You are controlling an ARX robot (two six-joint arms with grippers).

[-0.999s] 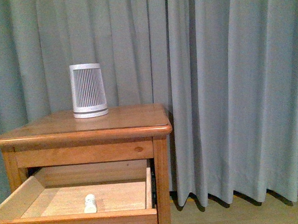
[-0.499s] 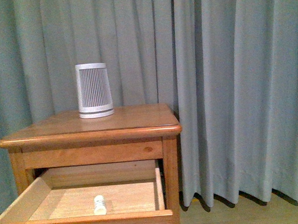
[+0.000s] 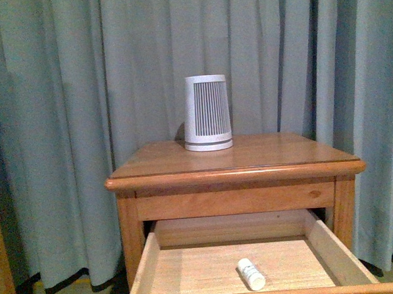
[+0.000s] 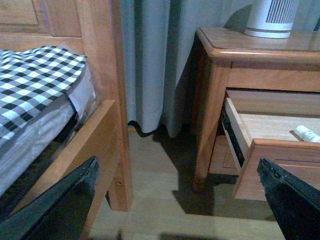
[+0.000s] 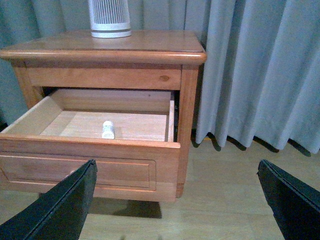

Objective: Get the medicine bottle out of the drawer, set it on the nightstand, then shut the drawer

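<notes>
The nightstand (image 3: 237,159) stands before grey curtains with its upper drawer (image 3: 190,269) pulled open. The tiny white medicine bottle (image 3: 250,274) lies on its side on the drawer's pale floor near the front. It also shows in the right wrist view (image 5: 108,129) and at the edge of the left wrist view (image 4: 308,133). My left gripper (image 4: 180,200) is open and empty, low over the floor, left of the nightstand. My right gripper (image 5: 177,200) is open and empty, in front of the drawer front (image 5: 90,167). Neither gripper shows in the front view.
A white-grey ribbed cone device (image 3: 207,112) stands at the back of the nightstand top. A wooden bed frame (image 4: 107,100) with a checked mattress cover (image 4: 35,80) stands left of the nightstand. Grey curtains (image 3: 62,95) hang behind, and a wooden floor (image 5: 225,190) lies below.
The front view has swung left: the nightstand, cone and drawer with the bottle now sit further right in the picture. The bottle lies in the same place in the drawer.
</notes>
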